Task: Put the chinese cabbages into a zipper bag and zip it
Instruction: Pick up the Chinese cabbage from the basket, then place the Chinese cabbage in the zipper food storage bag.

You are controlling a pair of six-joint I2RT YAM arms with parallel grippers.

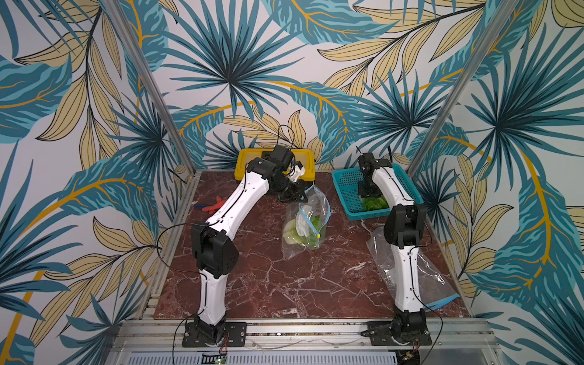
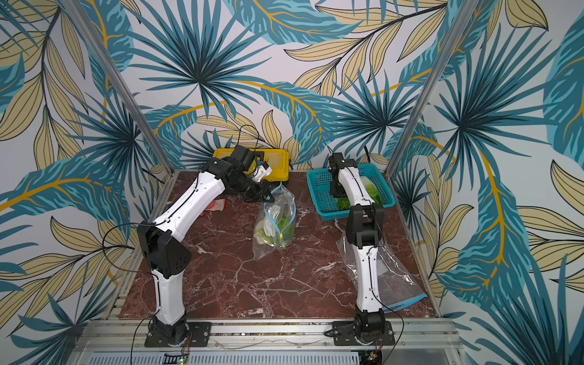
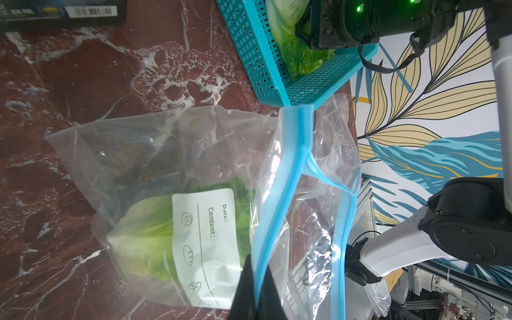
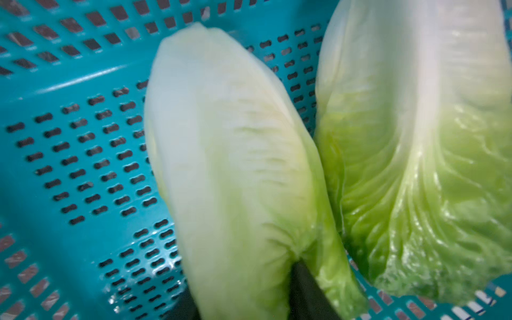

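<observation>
In both top views we see the clear, crinkly bag (image 1: 305,227) standing on the red marble counter (image 1: 284,284), in the middle of the frame. Our left end effector (image 3: 256,288) is clenched on its blue zipper edge, and the mouth gapes. One cabbage (image 3: 144,235) lies inside, green and white, half hidden by a white label. Right of the middle sits the blue basket (image 4: 83,83), full of little holes. There our right end effector (image 4: 243,302) grasps a smooth pale cabbage (image 4: 235,166), which looks blurry. A greener cabbage (image 4: 415,166) touches it. We see that end effector in both top views.
</observation>
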